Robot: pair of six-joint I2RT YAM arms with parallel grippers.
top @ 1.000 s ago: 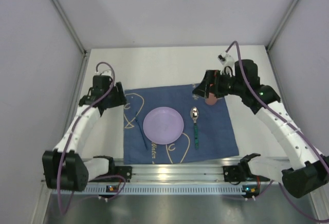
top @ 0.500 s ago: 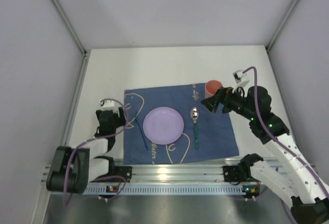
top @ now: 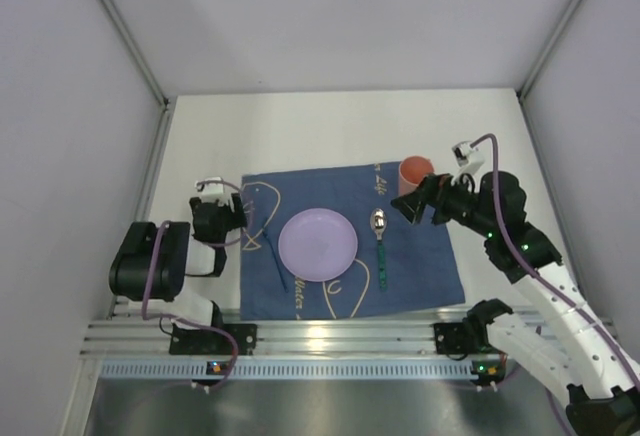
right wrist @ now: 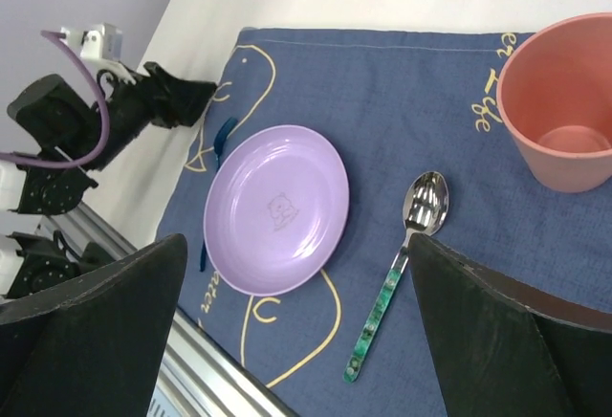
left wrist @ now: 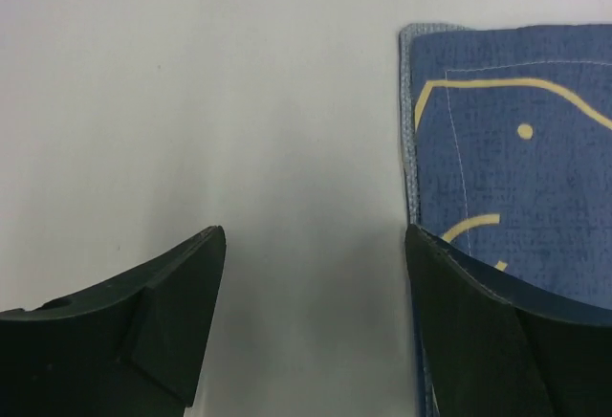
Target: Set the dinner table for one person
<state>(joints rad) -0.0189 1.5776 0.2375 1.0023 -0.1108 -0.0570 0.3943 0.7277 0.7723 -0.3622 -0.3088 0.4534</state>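
Step in hand: looks like the end of the laying-out.
- Table [top: 330, 131]: white top, runs out past the plate [top: 318, 244] on every side, under the cloth [top: 425, 261].
- Plate sits mid-cloth.
- Spoon [top: 379, 246]: just right of the plate, bowl pointing away from the bases.
- Cup [top: 415, 169]: right of the plate and farther back, upright, on the cloth's far corner.
- Thin blue utensil [top: 272, 256]: just left of the plate.

Claws:
- Left gripper [left wrist: 314, 245]: released, nothing between the fingers. Low, left of the plate, straddling the cloth's left edge.
- Right gripper [top: 407, 205]: spread wide and empty. Right of the plate, above the cloth, just on the near side of the cup, apart from it.

Next move, my guess: nothing left to fetch. Both arms need to lift clear and back off without snagging the cloth or clipping the cup.

Hard to make out:
- What kind of utensil the blue one is: too thin, and the plate's rim half hides it in the right wrist view.
- Cup's right side is cut off by that view's edge.
- Left wrist view shows only bare table and a cloth corner.
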